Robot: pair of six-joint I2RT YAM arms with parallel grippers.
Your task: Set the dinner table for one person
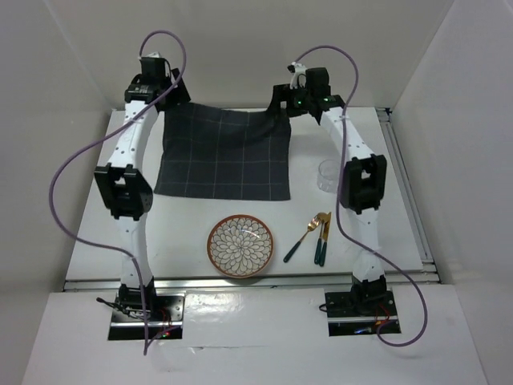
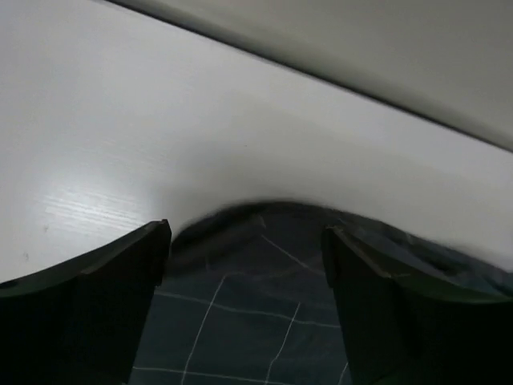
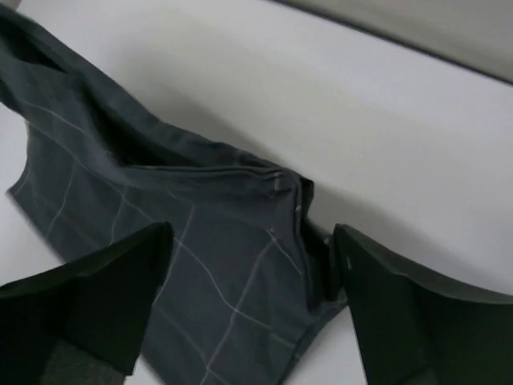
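The left gripper [image 2: 247, 241] is released, its jaws spread wide with nothing clasped, poised over the far left corner of the dark grid-lined mat [image 1: 224, 152], whose rumpled edge shows under the gap. The right gripper [image 3: 252, 241] is released too, jaws apart above the mat's far right corner, where the cloth is folded and bunched. Whether either touches the cloth cannot be told. The mat lies on the white dinner table [image 1: 184, 233], which spreads beneath everything. In the top view, a patterned plate [image 1: 240, 246] sits at 6 o'clock from the mat. At 3 o'clock from the plate lie a gold spoon [image 1: 300, 241] and other green-handled cutlery [image 1: 321, 241]. A clear glass [image 1: 329, 175] stands at 12 o'clock from those.
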